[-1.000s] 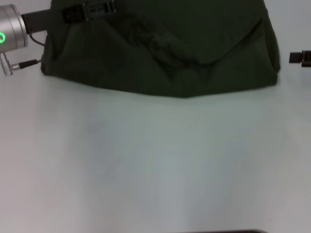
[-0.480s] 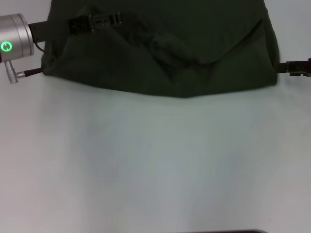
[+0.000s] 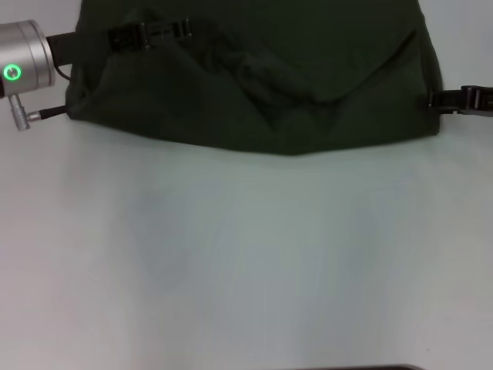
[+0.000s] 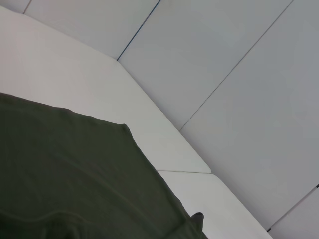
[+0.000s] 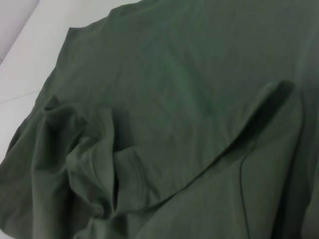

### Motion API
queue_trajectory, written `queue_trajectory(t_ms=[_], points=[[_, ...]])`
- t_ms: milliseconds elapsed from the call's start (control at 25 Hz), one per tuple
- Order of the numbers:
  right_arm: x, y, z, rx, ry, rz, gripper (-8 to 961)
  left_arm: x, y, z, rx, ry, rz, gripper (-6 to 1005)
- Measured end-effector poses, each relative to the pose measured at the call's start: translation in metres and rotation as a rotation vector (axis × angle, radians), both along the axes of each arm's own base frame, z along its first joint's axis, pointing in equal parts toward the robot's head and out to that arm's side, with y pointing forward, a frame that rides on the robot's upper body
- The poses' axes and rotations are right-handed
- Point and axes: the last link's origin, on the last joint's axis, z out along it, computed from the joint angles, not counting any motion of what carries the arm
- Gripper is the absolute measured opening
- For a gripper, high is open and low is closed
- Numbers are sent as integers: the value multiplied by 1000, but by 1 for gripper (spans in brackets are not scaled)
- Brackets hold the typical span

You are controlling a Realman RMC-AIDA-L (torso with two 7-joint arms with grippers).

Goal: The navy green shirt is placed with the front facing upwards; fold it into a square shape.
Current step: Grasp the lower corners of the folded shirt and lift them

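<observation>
Item: navy green shirt, bunched, plain side up, at the table's far edge.
My left gripper: over its left portion; finger state, cannot tell.
My right gripper: at its right edge; cannot tell.
Risk, judged: overlapping wrinkled layers; pinching several would fold it crooked.

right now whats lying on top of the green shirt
The left gripper lies over the navy green shirt, beside a folded-over flap. Whatever is beneath the cloth is hidden.
</observation>
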Motion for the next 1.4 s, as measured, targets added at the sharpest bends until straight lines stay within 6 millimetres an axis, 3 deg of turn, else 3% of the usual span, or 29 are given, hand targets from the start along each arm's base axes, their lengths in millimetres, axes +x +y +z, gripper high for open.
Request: queue_trajectory(t_ms=[1000,1400], points=[[-9,10,-23,-19,4,-5,577,3,3,1,10,10,-7,847],[-3,4,-24,-25,-4,-21,98,4,4,0,4,13,-10,847]])
